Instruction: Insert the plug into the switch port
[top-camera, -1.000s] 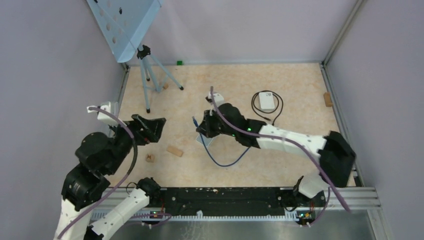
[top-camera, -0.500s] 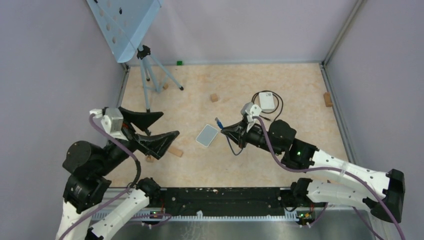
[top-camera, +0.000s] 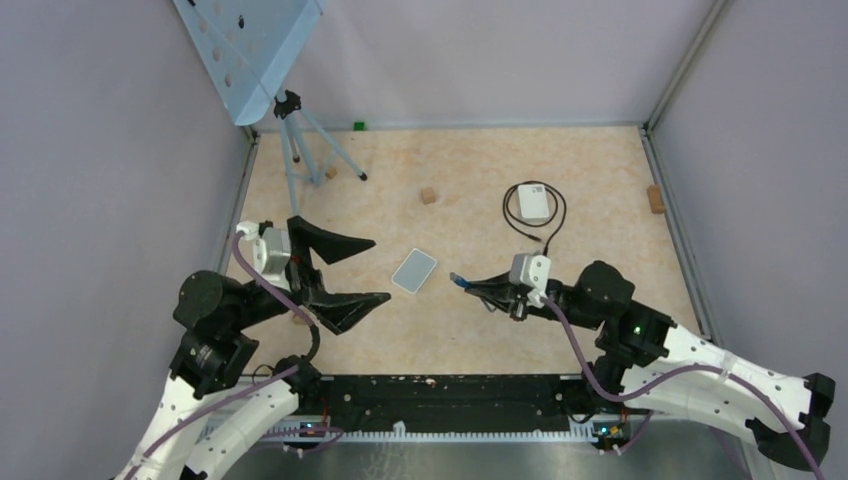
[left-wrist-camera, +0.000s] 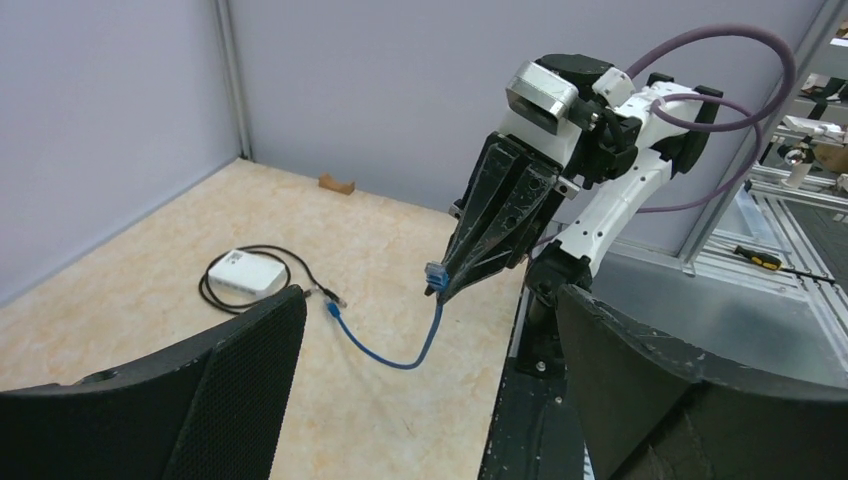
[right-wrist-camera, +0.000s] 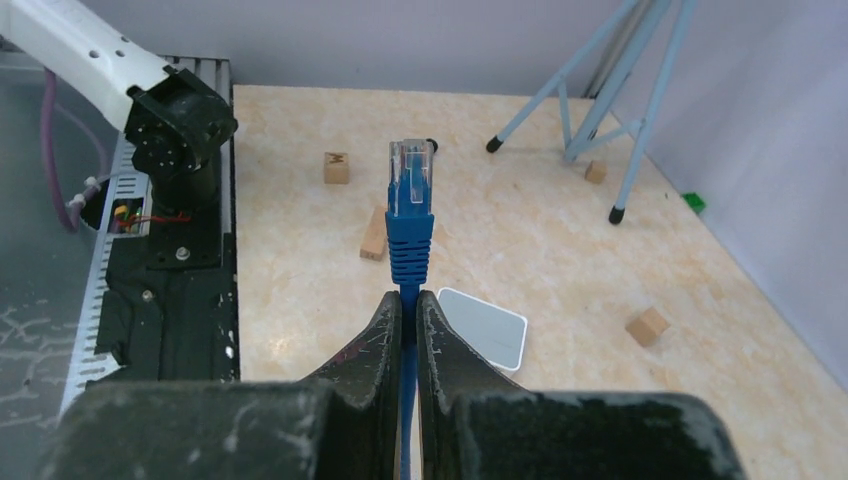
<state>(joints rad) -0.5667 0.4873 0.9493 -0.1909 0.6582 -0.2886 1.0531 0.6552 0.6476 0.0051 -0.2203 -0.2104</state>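
One plug (right-wrist-camera: 411, 168): clear glossy plastic tip on a matt blue moulded boot, its cable (left-wrist-camera: 395, 357) a smooth blue sheath; switch (top-camera: 533, 203): smooth white plastic box. On the right gripper (right-wrist-camera: 410, 298), fingers (right-wrist-camera: 375, 345) of matt black plastic, faintly grained; on the left gripper (left-wrist-camera: 430, 300), pads (left-wrist-camera: 235, 395) black with a fine mesh-like texture. The table (top-camera: 480, 160): matt, pale, speckled top; blocks (right-wrist-camera: 337, 167): bare light wood; tripod (top-camera: 293, 175): pale blue painted legs; sheet (right-wrist-camera: 40, 300) at the arms' bases: dull grey scratched metal.
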